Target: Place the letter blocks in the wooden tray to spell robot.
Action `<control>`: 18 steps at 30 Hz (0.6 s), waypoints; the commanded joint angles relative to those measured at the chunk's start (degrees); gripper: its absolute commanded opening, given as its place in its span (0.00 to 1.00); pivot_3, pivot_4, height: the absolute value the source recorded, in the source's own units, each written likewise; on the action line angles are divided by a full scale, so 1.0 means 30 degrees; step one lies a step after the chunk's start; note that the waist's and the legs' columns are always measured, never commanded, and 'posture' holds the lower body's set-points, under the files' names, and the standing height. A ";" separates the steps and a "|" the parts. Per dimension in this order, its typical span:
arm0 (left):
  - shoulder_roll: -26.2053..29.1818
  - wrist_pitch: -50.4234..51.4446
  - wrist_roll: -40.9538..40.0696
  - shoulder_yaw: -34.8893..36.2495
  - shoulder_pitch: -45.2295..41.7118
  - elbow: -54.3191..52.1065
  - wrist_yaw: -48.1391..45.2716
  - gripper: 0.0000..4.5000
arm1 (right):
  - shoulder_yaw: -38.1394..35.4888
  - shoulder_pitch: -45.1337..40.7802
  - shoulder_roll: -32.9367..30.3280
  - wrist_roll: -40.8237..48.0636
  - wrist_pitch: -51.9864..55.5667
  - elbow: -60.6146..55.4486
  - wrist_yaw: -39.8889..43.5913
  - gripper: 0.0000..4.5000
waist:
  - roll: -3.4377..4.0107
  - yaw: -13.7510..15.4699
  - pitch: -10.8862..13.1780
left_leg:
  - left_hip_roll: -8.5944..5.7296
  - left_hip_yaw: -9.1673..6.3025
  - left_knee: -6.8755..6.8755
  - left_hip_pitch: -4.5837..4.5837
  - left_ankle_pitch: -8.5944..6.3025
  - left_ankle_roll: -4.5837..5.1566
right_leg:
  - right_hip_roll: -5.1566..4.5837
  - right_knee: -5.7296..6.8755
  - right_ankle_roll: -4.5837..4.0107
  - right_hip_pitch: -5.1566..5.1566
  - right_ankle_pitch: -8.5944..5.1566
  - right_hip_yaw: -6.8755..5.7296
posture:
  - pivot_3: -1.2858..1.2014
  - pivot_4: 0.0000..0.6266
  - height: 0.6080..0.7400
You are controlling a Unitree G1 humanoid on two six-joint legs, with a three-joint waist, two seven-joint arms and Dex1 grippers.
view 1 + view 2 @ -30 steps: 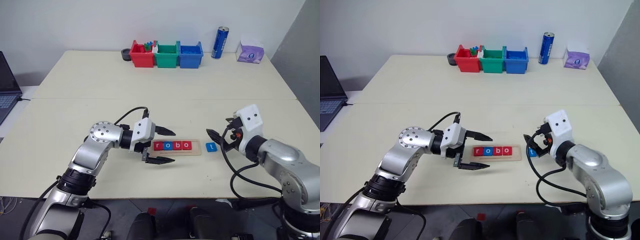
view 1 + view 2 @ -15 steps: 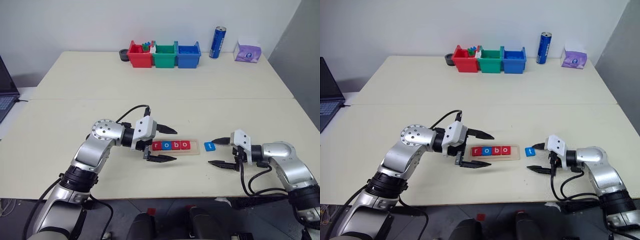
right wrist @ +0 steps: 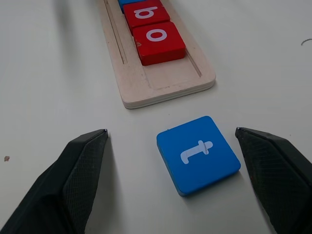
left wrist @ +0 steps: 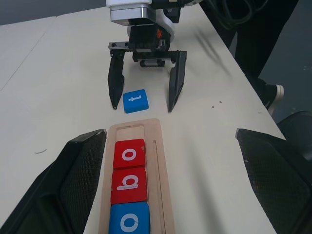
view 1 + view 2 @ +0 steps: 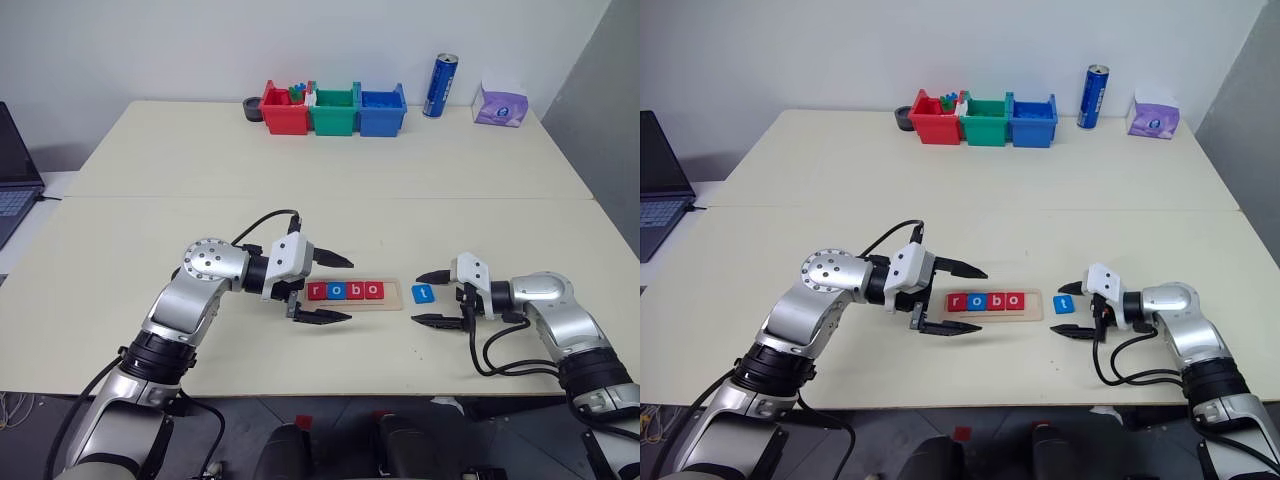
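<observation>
At the far left edge of the head view a laptop (image 5: 12,165) sits off the table (image 5: 150,230). The left gripper (image 5: 328,289), centre-left in the frame, has its two fingers spread wide and holds nothing; they bracket the left end of the tray (image 5: 392,295), one finger above it in the picture and one below, probably to steady the strip or simply to wait clear of the slots. In the tray, just right of that gripper, four blocks read r (image 5: 316,291), o (image 5: 335,291), b (image 5: 354,291), o (image 5: 373,290), touching edge to edge, red and blue mixed. The tray's right end slot is bare (the one slot the word lacks), so four of five letters look done.

Just right of the tray, flat on the table and not touching the wood, lies the blue t block (image 5: 422,293), turned a little off square to the tray. The right gripper (image 5: 432,298), centre-right, is low over the table with its fingers wide apart, one on each side of the t and touching neither edge, as the left wrist view shows plainly. That straddle suits a pinch across the tile's sides before lifting it into the empty slot.

Along the upper centre stand red (image 5: 283,112), green (image 5: 332,110) and blue bins (image 5: 382,110), then a can (image 5: 440,86) and a tissue pack (image 5: 499,103) at upper right, all well apart from the work
</observation>
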 commanded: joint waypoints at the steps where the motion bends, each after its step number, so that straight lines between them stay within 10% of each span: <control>1: -0.0110 -0.0255 -0.0186 0.0145 -0.0402 -0.0221 -0.0157 1.00 | -0.0303 -0.0356 -0.0179 0.0004 -0.0080 0.0405 0.0299 0.79 | 0.0000 -0.0001 0.0000 | 0.0000 0.0001 0.0000 0.0000 0.0000 0.0000 | -0.0001 0.0000 0.0000 0.0001 0.0000 0.0001 | 0.52 0.24 1.00; 7: -0.0114 -0.0263 -0.0213 0.0139 -0.0407 -0.0250 -0.0269 1.00 | -0.0559 -0.0327 -0.0433 0.0128 -0.0033 0.0378 0.0464 0.32 | 0.0000 -0.0001 0.0000 | 0.0003 -0.0004 0.0001 -0.0001 0.0000 0.0000 | -0.0002 -0.0001 0.0000 0.0002 0.0000 0.0004 | 0.52 0.24 1.00; 18: 0.0539 -0.0431 -0.0439 0.0745 0.0062 -0.0061 -0.0699 1.00 | -0.0221 -0.1564 0.0219 0.0720 0.2025 -0.2299 0.0728 0.32 | 0.0003 -0.0078 0.0001 | 0.0008 -0.0007 0.0001 0.0008 0.0000 0.0000 | 0.0004 0.0012 -0.0002 0.0001 0.0001 0.0001 | 0.52 0.24 1.00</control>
